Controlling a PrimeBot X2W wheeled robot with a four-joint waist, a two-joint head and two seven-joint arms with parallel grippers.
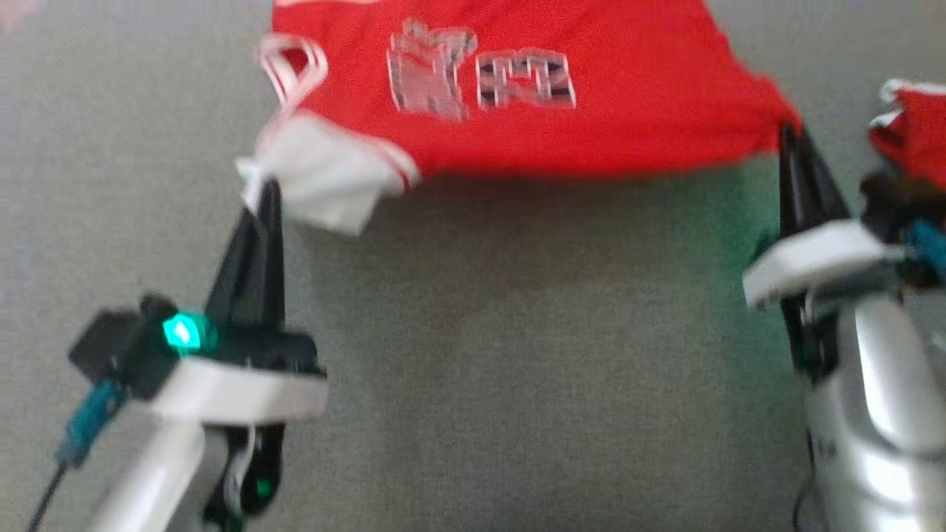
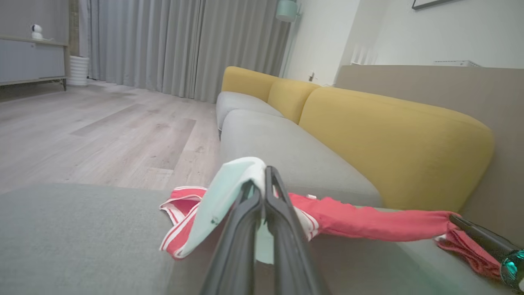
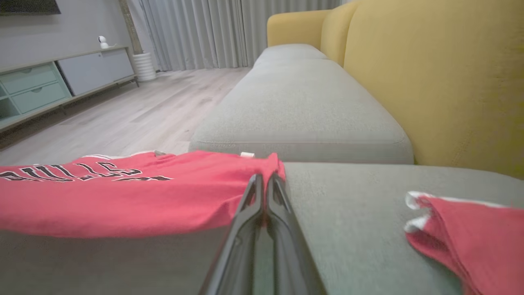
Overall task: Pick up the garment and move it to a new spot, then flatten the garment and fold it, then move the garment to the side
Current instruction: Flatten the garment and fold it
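The garment (image 1: 591, 103) is a red jersey with white trim and printed lettering, stretched between my two grippers above the grey sofa seat (image 1: 517, 355). My left gripper (image 1: 264, 193) is shut on its white-edged corner, which drapes over the fingers in the left wrist view (image 2: 229, 192). My right gripper (image 1: 792, 137) is shut on the opposite red corner. In the right wrist view the garment (image 3: 123, 192) spreads leftward from that gripper (image 3: 264, 180). The far part of the garment lies beyond the head view's top edge.
Another folded red and white cloth (image 1: 913, 129) lies at the right edge of the seat, close beside my right arm (image 3: 470, 237). Yellow back cushions (image 2: 389, 143) stand behind the seat. Wooden floor (image 2: 102, 131) and a low cabinet (image 3: 53, 82) lie beyond the sofa.
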